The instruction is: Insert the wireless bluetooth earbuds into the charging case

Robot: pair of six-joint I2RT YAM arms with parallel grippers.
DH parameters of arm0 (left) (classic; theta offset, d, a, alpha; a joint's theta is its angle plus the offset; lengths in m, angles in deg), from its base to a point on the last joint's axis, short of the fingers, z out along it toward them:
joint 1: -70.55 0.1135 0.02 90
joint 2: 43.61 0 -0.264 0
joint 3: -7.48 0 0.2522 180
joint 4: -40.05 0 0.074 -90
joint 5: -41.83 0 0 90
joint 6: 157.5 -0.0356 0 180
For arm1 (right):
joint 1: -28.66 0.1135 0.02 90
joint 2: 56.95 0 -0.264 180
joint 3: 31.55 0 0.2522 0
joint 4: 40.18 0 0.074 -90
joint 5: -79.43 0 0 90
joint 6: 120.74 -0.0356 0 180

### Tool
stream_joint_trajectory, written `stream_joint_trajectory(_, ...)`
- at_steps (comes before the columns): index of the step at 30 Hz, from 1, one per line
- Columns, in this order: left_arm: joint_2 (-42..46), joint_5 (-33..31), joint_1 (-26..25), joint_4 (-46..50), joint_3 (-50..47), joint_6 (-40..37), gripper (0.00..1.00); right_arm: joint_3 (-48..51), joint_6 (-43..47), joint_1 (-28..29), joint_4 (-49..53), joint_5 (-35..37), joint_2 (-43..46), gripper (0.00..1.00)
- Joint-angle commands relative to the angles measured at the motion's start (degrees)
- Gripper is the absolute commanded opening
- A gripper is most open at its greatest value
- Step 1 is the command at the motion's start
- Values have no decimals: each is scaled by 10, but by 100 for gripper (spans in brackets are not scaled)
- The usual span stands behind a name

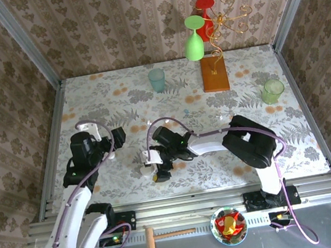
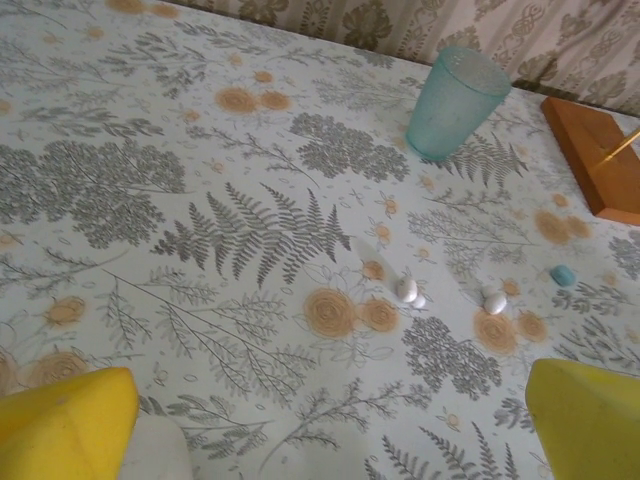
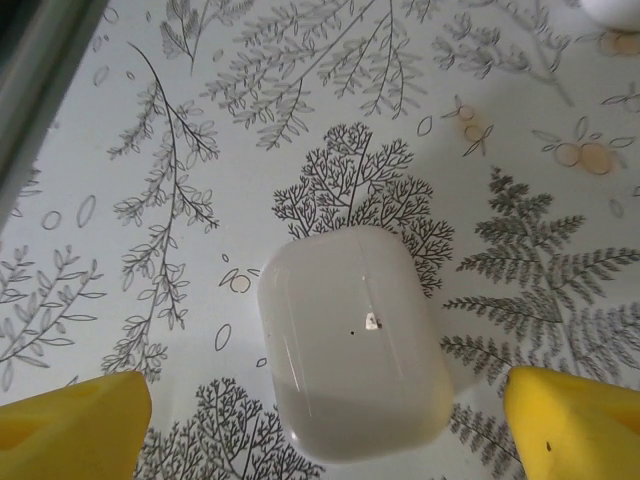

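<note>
The right wrist view shows the right gripper [image 3: 325, 425] wide, the white case [image 3: 350, 340] on the table [image 3: 150, 150] between its fingers [image 3: 75, 425]. The left wrist view shows the left gripper [image 2: 325, 420] wide, then the earbuds [image 2: 407, 290], then a blue cup [image 2: 455, 100].

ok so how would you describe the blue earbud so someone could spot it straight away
On the floral table, find the wooden base at the right edge of the left wrist view. Just below its near edge in the picture lies the light blue earbud, touching nothing. The white earbuds to its left are oval and pale; it alone is blue.
</note>
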Motion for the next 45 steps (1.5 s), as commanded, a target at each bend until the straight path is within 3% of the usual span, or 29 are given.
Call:
stream_joint_trajectory(1, 15, 17, -4, 15, -19, 27, 100, -29, 14, -1, -1, -7, -22, 90)
stream_joint_trajectory(4, 20, 11, -4, 14, -29, 29, 100, -41, 26, -1, 13, -3, -37, 85)
stream_joint_trajectory(17, 28, 13, -4, 14, -21, 34, 100, -12, 18, 0, 14, 14, -13, 41)
stream_joint_trajectory(27, 23, 40, -34, 20, 6, 45, 100, 78, -6, -19, -46, 89, 120, 40)
stream_joint_trajectory(32, -3, 123, -79, -5, 29, 48, 100, 121, 4, -56, -65, 151, 215, 39)
stream_joint_trajectory(38, -39, 242, -140, -61, 36, 71, 100, 132, 35, -98, -39, 176, 308, 39)
stream_joint_trajectory(45, -91, 318, -208, -175, 12, 134, 88, 122, 42, -107, -20, 155, 374, 39)
